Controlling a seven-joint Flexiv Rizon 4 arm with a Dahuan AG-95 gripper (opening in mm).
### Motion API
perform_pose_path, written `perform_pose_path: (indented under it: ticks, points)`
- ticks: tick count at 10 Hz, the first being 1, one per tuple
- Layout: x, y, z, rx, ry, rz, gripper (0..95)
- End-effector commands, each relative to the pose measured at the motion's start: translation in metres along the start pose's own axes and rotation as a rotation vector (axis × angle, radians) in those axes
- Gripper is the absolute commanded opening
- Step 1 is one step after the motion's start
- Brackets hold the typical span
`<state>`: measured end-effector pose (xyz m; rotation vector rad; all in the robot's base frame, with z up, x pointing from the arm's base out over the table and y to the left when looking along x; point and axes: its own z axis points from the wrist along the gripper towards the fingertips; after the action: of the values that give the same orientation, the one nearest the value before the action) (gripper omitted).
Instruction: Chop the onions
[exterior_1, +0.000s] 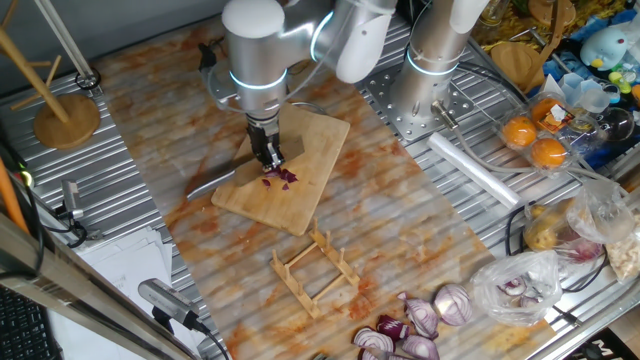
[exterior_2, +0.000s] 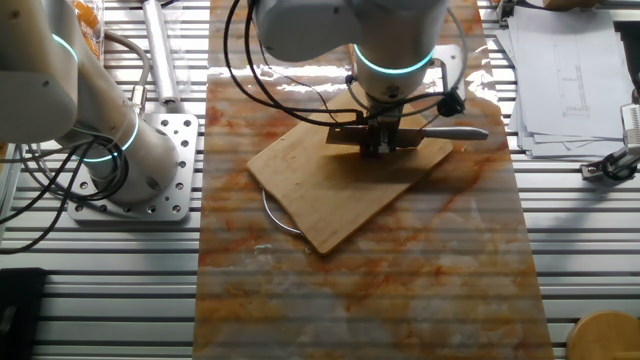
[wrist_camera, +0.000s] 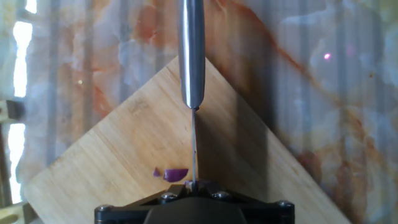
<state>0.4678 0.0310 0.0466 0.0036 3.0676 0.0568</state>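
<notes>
A small cluster of dark red-purple onion pieces lies on the wooden cutting board, close to my gripper. The gripper is shut on a steel knife and holds it edge-down over the board, with the handle sticking out to the lower left. In the hand view the handle points away, the thin blade edge runs down to the gripper, and two onion pieces lie just left of the blade. In the other fixed view the gripper holds the knife across the board; the onions are hidden there.
A wooden rack lies in front of the board. Halved red onions sit at the front right, next to a clear bag of scraps. Oranges and clutter fill the right. A wooden stand is at far left, and a second arm's base is behind.
</notes>
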Motion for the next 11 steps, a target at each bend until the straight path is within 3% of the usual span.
perform_pose_path:
  ticks: [1,4,6,8,11]
  points:
    - [0.001,0.000,-0.002,-0.012,0.010,0.003,0.0]
    - [0.002,-0.003,0.016,0.007,-0.010,-0.003,0.0]
    - [0.002,-0.004,0.018,-0.005,-0.011,0.002,0.0]
    - [0.000,-0.002,0.012,-0.017,-0.009,0.008,0.0]
    - [0.004,-0.002,-0.012,-0.015,0.006,-0.001,0.0]
